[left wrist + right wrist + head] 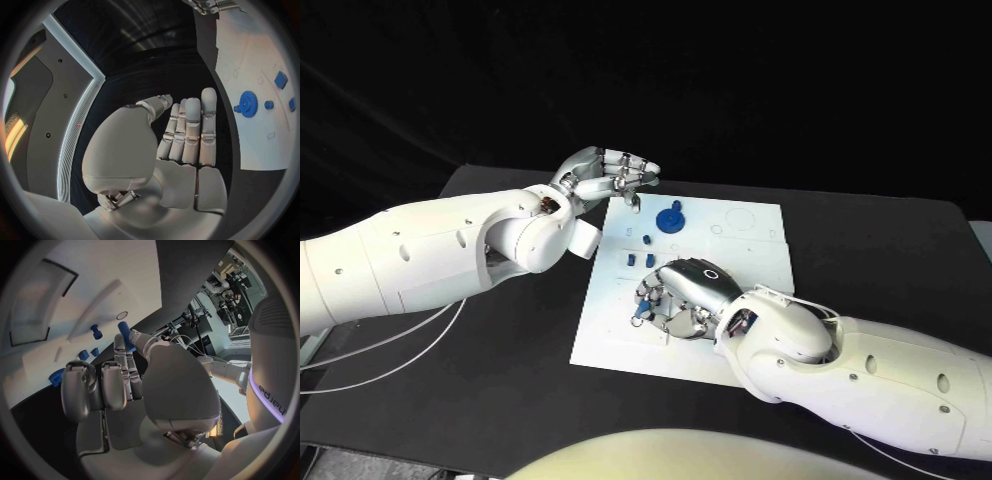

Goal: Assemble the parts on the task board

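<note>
The white task board [733, 228] lies in the middle of the table. A blue gear [672, 218] stands on its far part, with small blue parts [640, 258] just nearer. My right hand [682, 295] is down over the board's near left area. There its thumb and a finger pinch a blue peg [125, 334]. Another blue peg [95, 331] stands on the board beyond the fingers. My left hand [606, 176] hovers above the board's far left corner and holds nothing. From that wrist its fingers [187, 130] rise side by side, and the gear [248, 104] is off to one side.
Black table [488, 340] surrounds the board on all sides. White cables [387, 345] trail from my left arm over the table's left part. My left forearm [430, 255] covers the table's left side and my right forearm [877, 375] covers the near right.
</note>
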Controlling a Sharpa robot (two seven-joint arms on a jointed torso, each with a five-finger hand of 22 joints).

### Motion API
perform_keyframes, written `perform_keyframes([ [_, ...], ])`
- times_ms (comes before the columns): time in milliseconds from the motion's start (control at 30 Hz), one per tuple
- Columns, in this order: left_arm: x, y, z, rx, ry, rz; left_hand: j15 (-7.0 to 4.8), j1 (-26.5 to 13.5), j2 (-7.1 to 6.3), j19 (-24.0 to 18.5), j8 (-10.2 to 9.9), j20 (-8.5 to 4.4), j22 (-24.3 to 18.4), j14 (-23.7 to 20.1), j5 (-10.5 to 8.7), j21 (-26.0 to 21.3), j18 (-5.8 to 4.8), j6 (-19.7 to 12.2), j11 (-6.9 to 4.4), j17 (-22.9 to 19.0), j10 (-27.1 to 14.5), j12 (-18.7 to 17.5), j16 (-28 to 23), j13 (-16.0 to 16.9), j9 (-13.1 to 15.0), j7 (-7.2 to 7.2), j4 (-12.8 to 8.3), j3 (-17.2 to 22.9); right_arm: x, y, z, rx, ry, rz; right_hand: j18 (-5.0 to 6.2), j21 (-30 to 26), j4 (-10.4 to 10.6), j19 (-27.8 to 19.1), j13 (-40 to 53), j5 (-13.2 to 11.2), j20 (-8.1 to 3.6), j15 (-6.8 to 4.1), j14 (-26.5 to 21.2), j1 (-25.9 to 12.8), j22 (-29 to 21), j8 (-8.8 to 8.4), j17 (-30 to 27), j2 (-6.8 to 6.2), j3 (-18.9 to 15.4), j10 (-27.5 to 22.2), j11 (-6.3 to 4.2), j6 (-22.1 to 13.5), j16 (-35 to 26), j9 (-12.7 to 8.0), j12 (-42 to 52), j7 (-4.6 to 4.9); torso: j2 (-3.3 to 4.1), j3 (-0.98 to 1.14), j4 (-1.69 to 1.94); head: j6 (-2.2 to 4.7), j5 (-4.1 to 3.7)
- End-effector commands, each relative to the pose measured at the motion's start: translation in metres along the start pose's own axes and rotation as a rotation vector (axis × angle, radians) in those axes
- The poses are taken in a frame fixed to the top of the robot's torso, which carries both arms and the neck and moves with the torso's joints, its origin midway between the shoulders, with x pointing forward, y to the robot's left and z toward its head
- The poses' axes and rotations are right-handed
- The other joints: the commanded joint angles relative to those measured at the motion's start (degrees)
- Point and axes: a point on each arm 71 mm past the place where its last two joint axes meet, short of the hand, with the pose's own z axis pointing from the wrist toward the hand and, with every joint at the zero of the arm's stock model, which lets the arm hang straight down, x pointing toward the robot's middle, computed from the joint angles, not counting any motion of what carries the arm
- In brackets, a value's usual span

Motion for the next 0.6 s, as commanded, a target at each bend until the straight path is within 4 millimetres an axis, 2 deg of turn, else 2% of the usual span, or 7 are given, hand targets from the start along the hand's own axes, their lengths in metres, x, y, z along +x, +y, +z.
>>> perform_keyframes([
  [33, 0.002, -0.001, 0.001, 0.005, 0.012, -0.010, 0.03, -0.13, 0.71, 0.11, 0.15, 0.18, -0.11, -0.31, 0.01, -0.28, 0.88, -0.35, -0.11, -0.10, -0.39, 0.42, 0.36, 0.11, 0.09, 0.03, 0.17, -0.02, 0.002, 0.000, 0.001, -0.016, -0.008, -0.030, -0.91, -0.16, 0.01, 2.97, 0.08, 0.24, -0.57, -0.42, 2.06, -0.25, 10.98, 0.20, -0.07, 0.28, 0.36, 0.43, -0.07, 0.22, 0.29, 0.14, -0.21, 0.03, 0.03, 0.07, -0.01, -0.17, 0.19],
  [267, 0.002, -0.001, 0.000, 0.004, 0.012, -0.010, 0.03, -0.13, 0.85, 0.13, 0.17, 0.18, -0.12, -0.31, 0.02, -0.30, 0.88, -0.35, -0.12, -0.12, -0.42, 0.47, 0.38, 0.12, 0.10, 0.02, 0.22, 0.02, 0.009, 0.000, 0.002, -0.017, 0.000, -0.027, -0.93, -0.08, 0.00, 2.99, 0.07, 0.27, -0.58, -0.41, 2.08, -0.31, 11.02, 0.19, 0.04, 0.20, 0.33, 0.42, -0.04, 0.16, 0.36, 0.17, -0.26, 0.06, 0.02, 0.04, 0.03, -0.65, 0.48],
  [600, 0.002, -0.001, 0.000, 0.003, 0.013, -0.011, 0.03, -0.13, 0.85, 0.13, 0.17, 0.18, -0.12, -0.31, 0.02, -0.30, 0.88, -0.35, -0.12, -0.12, -0.42, 0.47, 0.38, 0.12, 0.10, 0.02, 0.22, 0.02, 0.013, 0.000, 0.004, -0.018, 0.008, -0.028, -0.92, -0.11, -0.03, 2.98, 0.07, 0.30, -0.58, -0.41, 2.08, -0.29, 11.01, 0.20, 0.05, 0.20, 0.34, 0.42, -0.04, 0.16, 0.37, 0.19, -0.28, 0.06, 0.00, -0.05, 0.03, -0.89, 0.56],
])
